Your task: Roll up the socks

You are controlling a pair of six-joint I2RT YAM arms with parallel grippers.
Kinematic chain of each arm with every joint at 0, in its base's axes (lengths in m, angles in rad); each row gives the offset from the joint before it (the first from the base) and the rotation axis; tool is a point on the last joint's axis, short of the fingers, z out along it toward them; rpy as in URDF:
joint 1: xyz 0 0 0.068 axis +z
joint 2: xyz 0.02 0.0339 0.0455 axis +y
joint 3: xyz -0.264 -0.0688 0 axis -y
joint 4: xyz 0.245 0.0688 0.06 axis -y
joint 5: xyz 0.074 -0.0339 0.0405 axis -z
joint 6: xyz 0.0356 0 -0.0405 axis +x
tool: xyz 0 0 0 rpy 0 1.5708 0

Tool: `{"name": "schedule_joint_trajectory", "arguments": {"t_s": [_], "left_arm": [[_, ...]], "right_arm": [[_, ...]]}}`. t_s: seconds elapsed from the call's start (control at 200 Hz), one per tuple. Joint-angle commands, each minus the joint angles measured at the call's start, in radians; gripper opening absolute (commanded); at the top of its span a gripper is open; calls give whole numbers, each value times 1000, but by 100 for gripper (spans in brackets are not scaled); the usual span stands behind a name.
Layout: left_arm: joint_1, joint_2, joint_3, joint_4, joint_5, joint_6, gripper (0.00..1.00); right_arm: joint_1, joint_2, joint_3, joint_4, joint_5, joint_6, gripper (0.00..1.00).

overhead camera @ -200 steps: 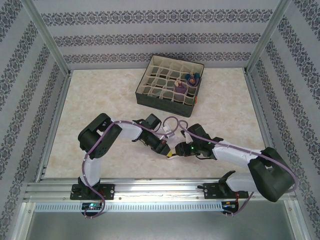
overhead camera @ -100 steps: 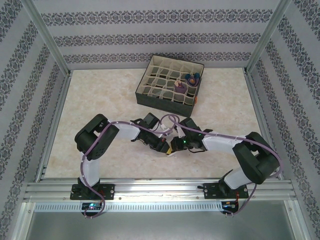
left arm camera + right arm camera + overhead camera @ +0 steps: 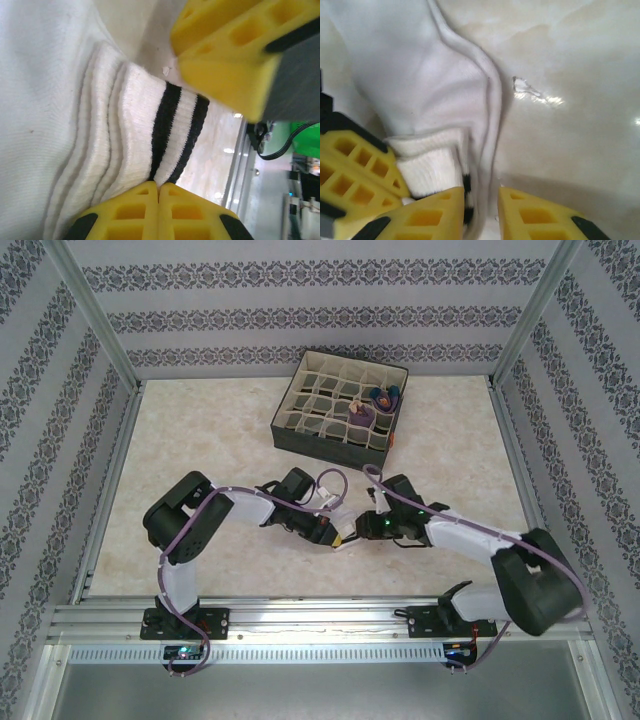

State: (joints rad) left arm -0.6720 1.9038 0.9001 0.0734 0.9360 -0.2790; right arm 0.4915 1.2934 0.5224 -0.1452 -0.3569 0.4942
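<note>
L tool: shut tight on cuff of white sock, pinch right by the black stripes. R tool: narrow gap, folded sock edge lying in it; gripped or only straddled, can't tell.

Step, as judged: start of roll on the white sock, cuff end gathered betw. both tools, no proper roll formed yet. Next move prob. calls for R tool to bite firmly on the fold and turn it over along the sock, w/ L tool pinning the cuff. Soft knit, likely to slip out of a loose pinch.

L wrist view: gives ribbing and stripes close up, plus R tool's finger just across from cuff, strip of bench betw. them. R wrist view: gives sock body running away ahead of tool, flat on bench, and L tool's fingers just to its left. Top view: tools tip to tip, sock mostly hidden under them; box well beyond, purple socks sitting in its compartments.
</note>
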Motion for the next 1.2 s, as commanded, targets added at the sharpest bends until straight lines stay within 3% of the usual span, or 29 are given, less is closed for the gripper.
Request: {"name": "schedule_joint_trajectory", "arguments": {"t_s": [0.0, 0.23, 0.51, 0.864, 0.989, 1.199], "left_arm": [[17, -15, 15, -131, -69, 134, 0], [16, -40, 75, -283, -49, 234, 0], [26, -43, 101, -275, 16, 195, 0], [139, 29, 54, -183, 106, 20, 0], [150, 37, 42, -153, 111, -9, 0], [173, 36, 15, -84, 137, -65, 0]], "right_arm": [[-48, -80, -22, -6, -86, 17, 16], [-53, 65, 53, 25, -294, -44, 12], [4, 261, 116, 58, -344, -70, 14], [-9, 273, 62, 111, -409, -135, 45], [5, 278, 81, 101, -448, -175, 48], [87, 311, 141, 35, -350, -241, 45]]}}
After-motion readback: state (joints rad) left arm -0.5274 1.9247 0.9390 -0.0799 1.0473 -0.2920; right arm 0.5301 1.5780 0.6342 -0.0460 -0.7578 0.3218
